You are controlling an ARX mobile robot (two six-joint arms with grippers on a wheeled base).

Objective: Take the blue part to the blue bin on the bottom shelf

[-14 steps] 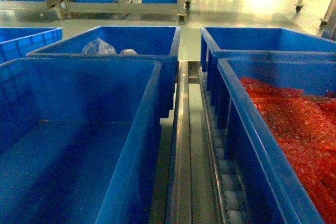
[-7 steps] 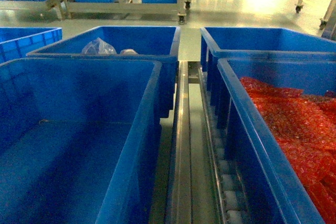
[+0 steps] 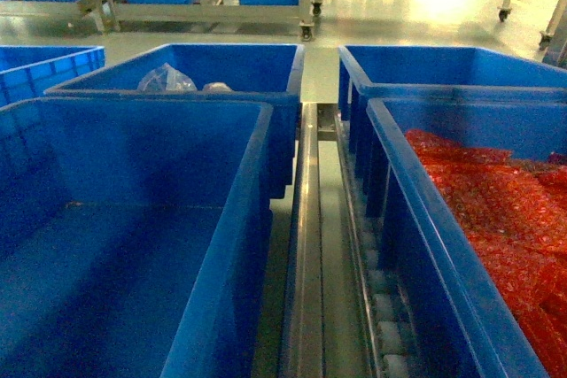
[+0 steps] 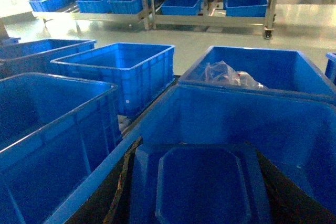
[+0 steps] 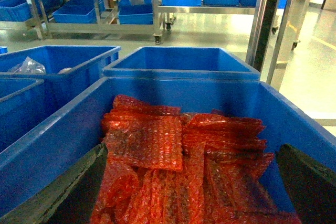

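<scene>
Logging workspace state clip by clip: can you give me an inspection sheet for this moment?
Surface: bottom shelf, steel rails with white rollers between the bins.
Job's things: blue bin at front left, nothing inside; blue part between the left gripper's fingers.
Clutter: bin of red bubble wrap; bin holding a clear bag.
Grippers: left gripper apparently shut on the blue part; right gripper open over the red wrap.
Cables: nothing seen.
Surroundings: steel racks carrying more blue bins, glossy floor.
</scene>
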